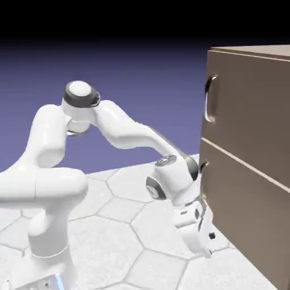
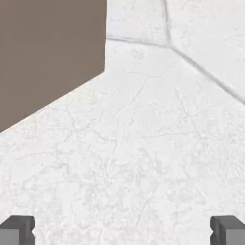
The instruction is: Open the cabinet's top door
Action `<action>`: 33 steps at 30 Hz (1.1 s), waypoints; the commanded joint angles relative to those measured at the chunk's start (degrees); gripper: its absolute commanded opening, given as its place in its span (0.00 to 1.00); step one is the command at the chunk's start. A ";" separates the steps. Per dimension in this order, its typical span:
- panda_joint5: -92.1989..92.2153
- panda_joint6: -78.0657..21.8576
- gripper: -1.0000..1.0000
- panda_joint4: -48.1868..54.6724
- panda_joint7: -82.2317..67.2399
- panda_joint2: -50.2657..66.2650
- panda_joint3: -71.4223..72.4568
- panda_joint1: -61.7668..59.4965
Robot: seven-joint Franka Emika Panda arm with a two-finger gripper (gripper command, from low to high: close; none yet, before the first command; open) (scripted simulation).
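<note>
Two handles show on the cabinet [image 1: 249, 141]; only the upper one [image 1: 210, 99] matters. The end effector [image 1: 205, 241], spread wide and empty, hangs low above the floor [image 2: 143, 158]. It should rise and straddle that handle squarely.

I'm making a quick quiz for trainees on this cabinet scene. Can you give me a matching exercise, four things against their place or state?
Things:
1. top door
2. top door's handle
3. tool
4. floor

Places or states:
A. white, with hexagon lines
B. low beside the cabinet's lower panel, jaws open, holding nothing
C. shut, flush with the cabinet front
D. slim and vertical, near the panel's edge, untouched

Pairs: 1-C, 2-D, 3-B, 4-A
</note>
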 commanded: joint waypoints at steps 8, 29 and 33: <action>18.02 -4.15 0.50 2.62 -6.82 16.62 -13.91 13.01; 41.16 -17.25 0.00 3.11 -18.88 32.58 -28.82 23.71; 41.73 -25.55 0.00 -5.19 -22.88 32.67 -31.35 28.30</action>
